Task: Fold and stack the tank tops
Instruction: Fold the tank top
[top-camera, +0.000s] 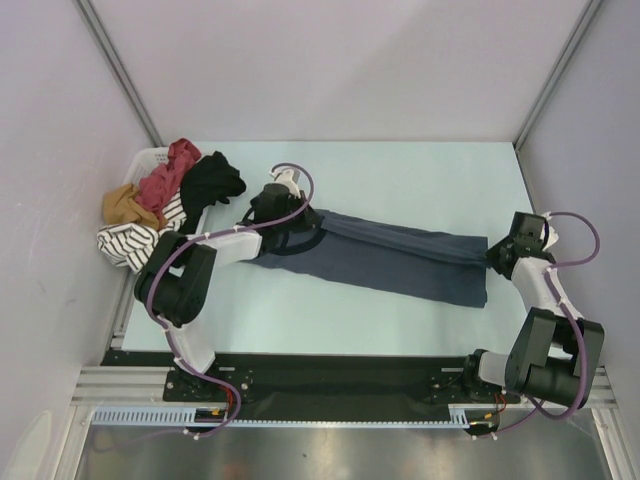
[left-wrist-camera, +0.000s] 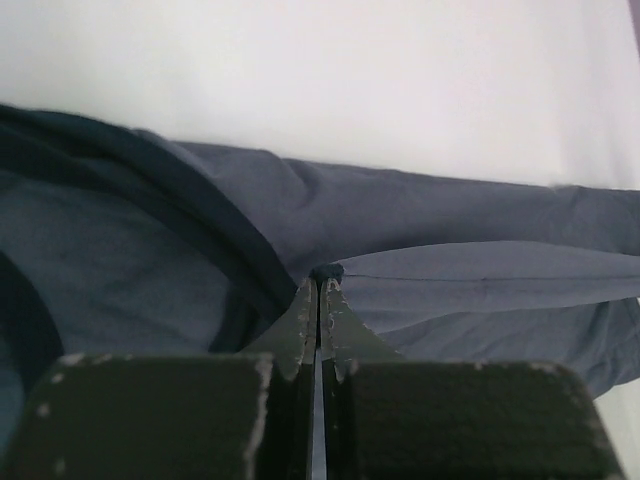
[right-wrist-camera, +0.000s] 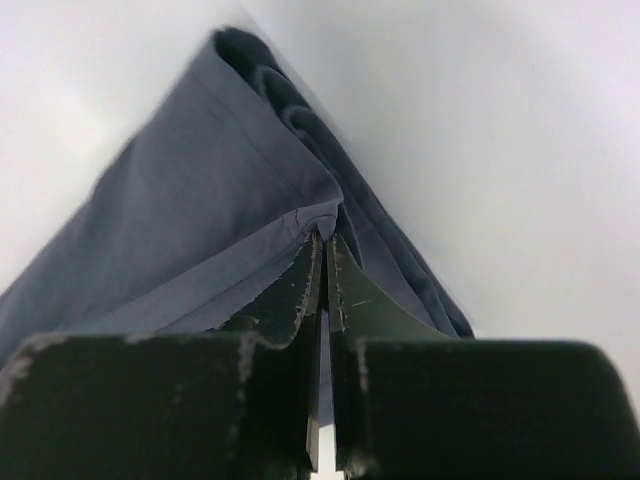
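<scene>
The slate blue-grey tank top (top-camera: 400, 262) lies stretched lengthwise across the middle of the table, with its dark-trimmed end at the left. My left gripper (top-camera: 314, 222) is shut on that end. In the left wrist view the fingertips (left-wrist-camera: 320, 284) pinch a dark trim edge of the cloth (left-wrist-camera: 470, 290). My right gripper (top-camera: 493, 252) is shut on the hem corner at the right end. In the right wrist view the gripper (right-wrist-camera: 324, 240) pinches the hem, and the fabric (right-wrist-camera: 200, 200) runs away from it. A brick red tank top (top-camera: 172, 176) lies crumpled in the pile at the far left.
A white basket (top-camera: 146, 158) at the far left edge holds the pile: a black garment (top-camera: 214, 180), a mustard cloth (top-camera: 119, 203) and a striped cloth (top-camera: 128, 242) spilling over its side. Walls close in the table at the back, left and right.
</scene>
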